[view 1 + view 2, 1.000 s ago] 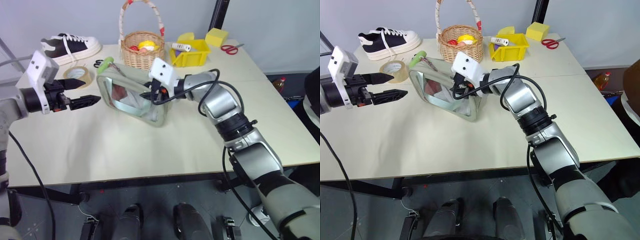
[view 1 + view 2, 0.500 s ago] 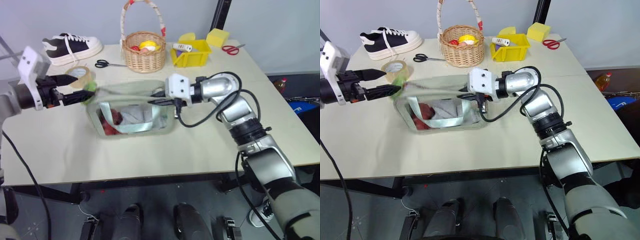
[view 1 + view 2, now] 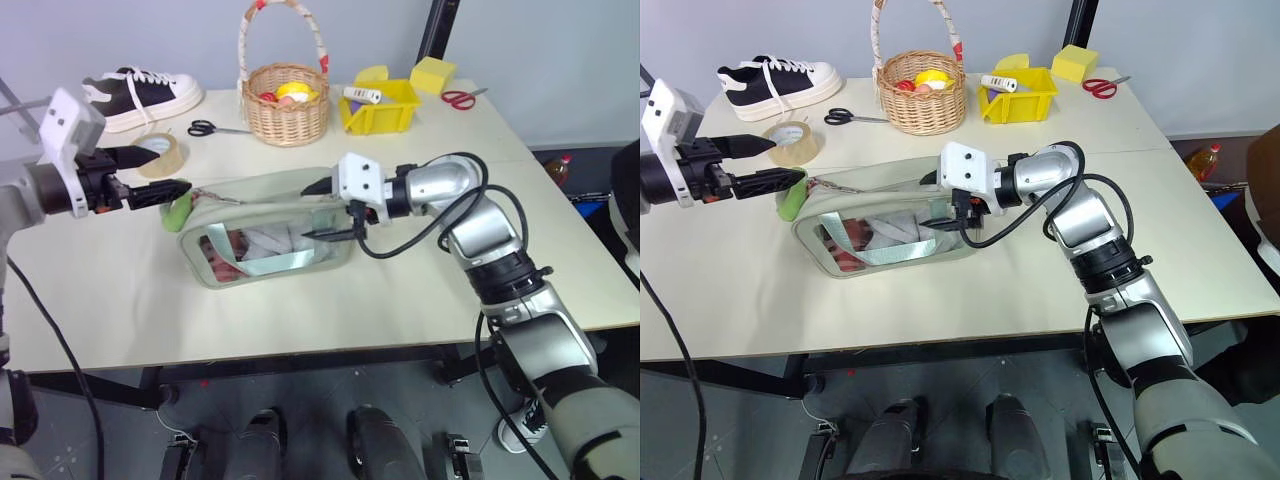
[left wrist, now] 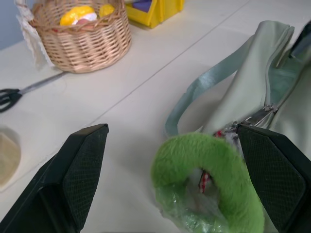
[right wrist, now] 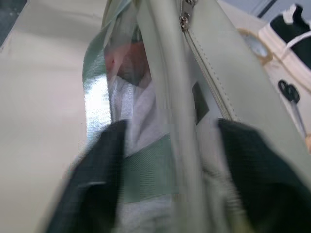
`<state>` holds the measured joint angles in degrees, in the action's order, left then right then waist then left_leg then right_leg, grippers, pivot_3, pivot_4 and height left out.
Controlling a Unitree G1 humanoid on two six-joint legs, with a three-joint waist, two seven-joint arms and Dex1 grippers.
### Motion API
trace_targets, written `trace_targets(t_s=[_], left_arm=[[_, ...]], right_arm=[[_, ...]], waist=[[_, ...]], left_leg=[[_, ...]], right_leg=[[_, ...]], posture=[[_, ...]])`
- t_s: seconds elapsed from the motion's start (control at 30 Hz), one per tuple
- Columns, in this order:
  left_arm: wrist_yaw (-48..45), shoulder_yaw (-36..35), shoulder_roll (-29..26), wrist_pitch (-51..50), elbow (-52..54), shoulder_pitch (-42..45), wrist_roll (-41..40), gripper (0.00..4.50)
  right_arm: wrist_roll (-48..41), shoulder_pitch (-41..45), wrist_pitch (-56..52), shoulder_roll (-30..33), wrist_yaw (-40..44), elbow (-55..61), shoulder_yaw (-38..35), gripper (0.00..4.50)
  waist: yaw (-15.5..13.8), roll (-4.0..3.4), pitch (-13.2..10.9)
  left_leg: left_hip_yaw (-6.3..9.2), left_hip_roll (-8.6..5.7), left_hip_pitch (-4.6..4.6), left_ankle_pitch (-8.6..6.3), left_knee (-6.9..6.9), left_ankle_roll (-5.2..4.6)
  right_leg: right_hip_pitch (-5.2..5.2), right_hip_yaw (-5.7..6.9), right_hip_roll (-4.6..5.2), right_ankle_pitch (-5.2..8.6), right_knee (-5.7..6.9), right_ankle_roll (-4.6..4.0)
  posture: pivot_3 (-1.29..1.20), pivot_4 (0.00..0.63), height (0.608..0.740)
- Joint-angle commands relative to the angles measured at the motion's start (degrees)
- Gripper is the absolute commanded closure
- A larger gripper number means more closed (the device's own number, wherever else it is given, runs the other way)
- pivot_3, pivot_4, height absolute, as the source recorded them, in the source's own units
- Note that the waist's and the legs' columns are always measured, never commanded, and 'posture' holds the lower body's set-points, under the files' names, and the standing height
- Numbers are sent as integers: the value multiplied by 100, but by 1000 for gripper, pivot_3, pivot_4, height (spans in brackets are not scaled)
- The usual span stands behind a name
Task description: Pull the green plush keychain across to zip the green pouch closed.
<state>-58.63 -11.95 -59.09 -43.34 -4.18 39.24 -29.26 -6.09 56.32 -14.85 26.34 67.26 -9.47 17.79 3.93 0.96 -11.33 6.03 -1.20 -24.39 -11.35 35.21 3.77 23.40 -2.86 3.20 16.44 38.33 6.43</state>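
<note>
**Zip pull still at pouch end; both grippers released**

Head views: green pouch (image 3: 270,235) lies on tabletop (image 3: 400,290); zipper appears open, task not yet complete. Red and white contents show through its window. Wicker basket (image 3: 287,108) holds yellow items.

Left wrist view: left gripper (image 4: 175,170) fingers apart around green plush keychain (image 4: 209,182), not gripping.

Right wrist view: right gripper (image 5: 167,179) fingers spread astride pouch.

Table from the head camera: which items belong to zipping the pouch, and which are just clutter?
Job:
green pouch
green plush keychain
left gripper
right gripper

Clutter:
wicker basket
black-and-white sneaker
tape roll
black scissors
yellow bin
red scissors
yellow sponge
</note>
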Motion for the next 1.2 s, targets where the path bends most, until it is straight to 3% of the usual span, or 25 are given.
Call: trace_targets(t_s=[0.03,0.27,0.53,0.63,0.83,0.87,1.2], left_arm=[[-125,-83,-195,121,-99,221,35,0],[-607,-102,-774,426,-1011,443,287,0],[-509,-309,-683,452,-580,-495,256,0],[-387,-356,-606,407,-470,-603,208,0],[-216,-326,-476,308,-379,-562,134,0],[-178,-297,-425,329,-382,-552,150,0],[-33,-53,54,374,-526,-292,246,0]], right_arm=[[-336,76,-543,185,77,674,-303,57],[-650,414,-1054,307,89,948,-545,57],[-428,-55,-617,354,147,760,-273,57],[-335,-96,-525,323,107,576,-238,935],[-303,-56,-470,286,109,451,-231,4161],[-305,-52,-468,280,107,463,-229,4458],[-308,-138,-563,332,107,711,-203,4458]], waist=[[-4,0,0],[12,-1,0],[-11,0,0],[-8,0,0],[2,0,0],[0,0,0],[0,1,0]], left_leg=[[0,0,-1,0,0,0],[-1,1,1,0,-3,0],[0,1,-1,0,1,0],[0,1,-1,0,1,0],[0,1,0,0,0,0],[0,1,0,0,0,0],[0,1,0,0,1,0]], right_leg=[[0,0,0,0,0,0],[3,2,-1,0,1,-1],[-1,3,2,0,-1,-1],[-1,3,2,0,0,-2],[-1,3,2,0,0,-2],[-1,3,2,0,0,-2],[-1,3,1,-1,0,-2]], posture=[[0,150,740],[0,150,740],[0,150,740],[0,150,740],[0,150,740],[0,150,740],[0,150,740]])
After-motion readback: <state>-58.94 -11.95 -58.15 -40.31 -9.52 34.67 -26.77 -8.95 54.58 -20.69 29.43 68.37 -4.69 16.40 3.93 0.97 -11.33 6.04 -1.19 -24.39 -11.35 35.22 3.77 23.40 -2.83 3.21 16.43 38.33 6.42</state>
